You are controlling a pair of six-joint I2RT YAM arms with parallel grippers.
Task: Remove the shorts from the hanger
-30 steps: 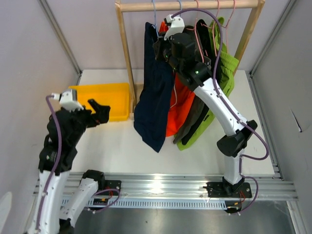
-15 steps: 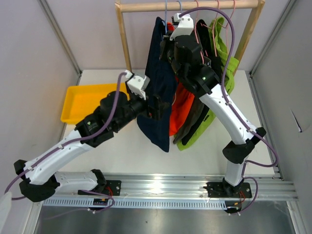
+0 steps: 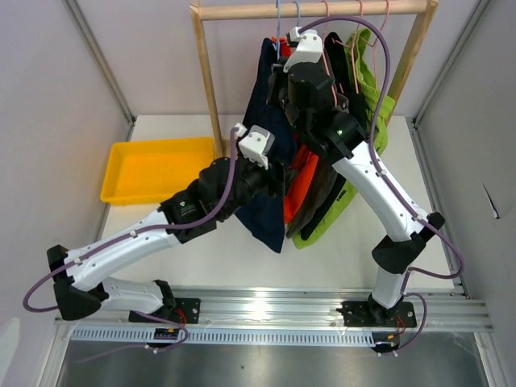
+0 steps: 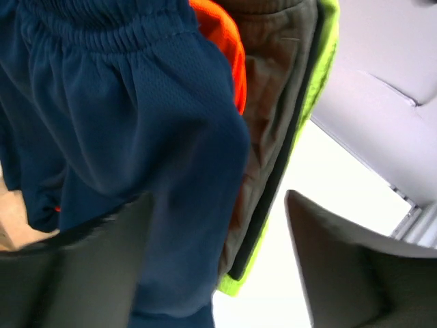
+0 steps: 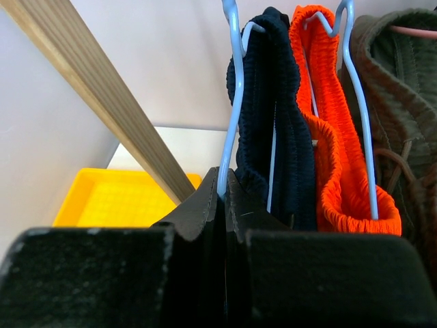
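Several shorts hang on wire hangers from a wooden rail (image 3: 242,10). The navy shorts (image 3: 264,222) hang leftmost, then the orange shorts (image 3: 301,176), an olive-grey pair (image 3: 319,193) and a lime pair (image 3: 368,121). My right gripper (image 3: 280,77) is up at the rail, shut on the light-blue hanger (image 5: 234,102) that carries the navy shorts (image 5: 276,102), just below its hook. My left gripper (image 3: 280,174) is open at the middle of the navy shorts (image 4: 136,137). Navy cloth lies between its fingers (image 4: 355,273), against the left one, with a gap to the right one.
A yellow tray (image 3: 153,169) sits on the white table (image 3: 242,258) left of the rack. The rack's wooden posts (image 3: 208,81) stand on either side of the shorts. In the right wrist view the left post (image 5: 102,89) runs close beside my fingers.
My left arm has swung from beside the yellow tray across to the navy shorts and reached into them, its jaws narrowing slightly. The right gripper has shifted the hanger a little to the right.
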